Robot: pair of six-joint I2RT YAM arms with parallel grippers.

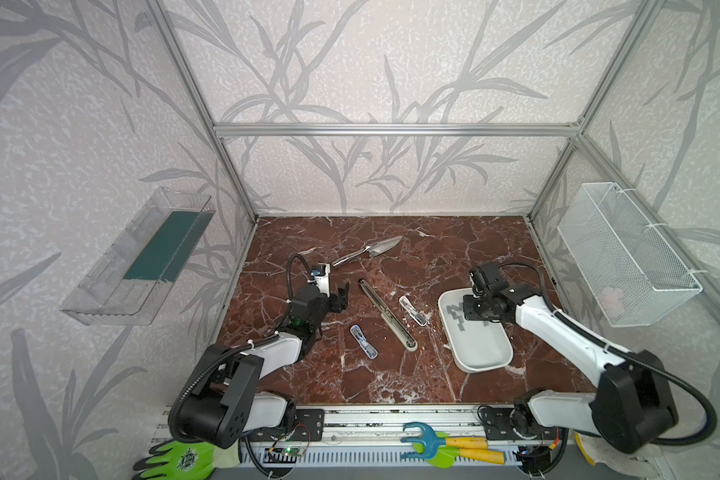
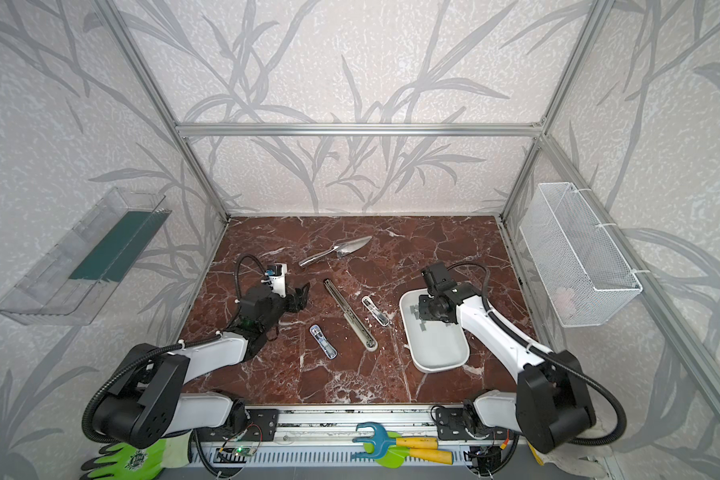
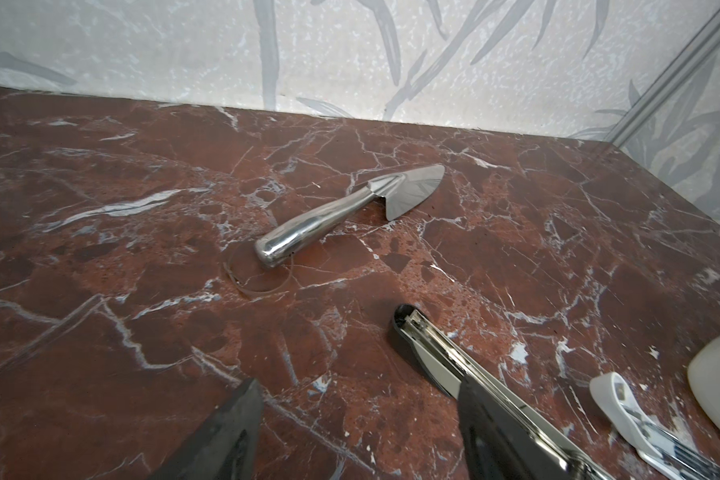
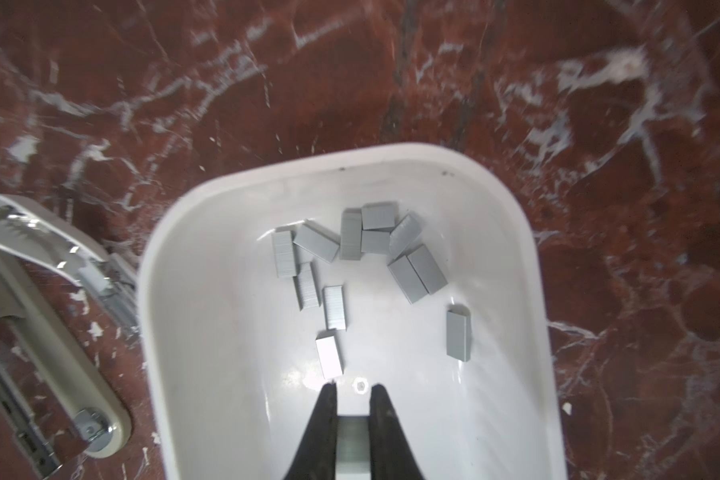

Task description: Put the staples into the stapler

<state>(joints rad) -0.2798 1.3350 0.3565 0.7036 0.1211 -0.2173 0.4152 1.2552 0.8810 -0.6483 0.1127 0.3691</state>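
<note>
Red marble surface (image 1: pixel 350 382), leaf-print walls around it. Stapler (image 1: pixel 385 314) lies folded open and flat mid-surface with its rail up; can't tell whether anything is in the rail yet. Staples (image 4: pixel 350 235) are a loose heap of short grey strips in the white tray (image 1: pixel 479 345), just right of the stapler. Right gripper (image 4: pixel 353 387) sits over the tray, clamped on one strip (image 4: pixel 352 440) that is pinched across its long sides and set back from the fingertips. It's clear of the tray floor. Left gripper (image 3: pixel 357 382) has its jaws apart and holds nothing. It's just beside the stapler's far end, and one finger overlaps the stapler in the wrist view; contact unclear. Handling, my read: strips weigh almost nothing, so lifting is no problem, but they're smooth metal and likely to slip or rotate in the pads. They look stiff but are probably brittle and could snap under bending or a hard squeeze. Best hold is mid-length on the flat sides with light force. The rail is narrow, so the strip has to line up with it before release. The stapler could skate on polished stone, so bracing it with the left gripper makes sense.
</note>
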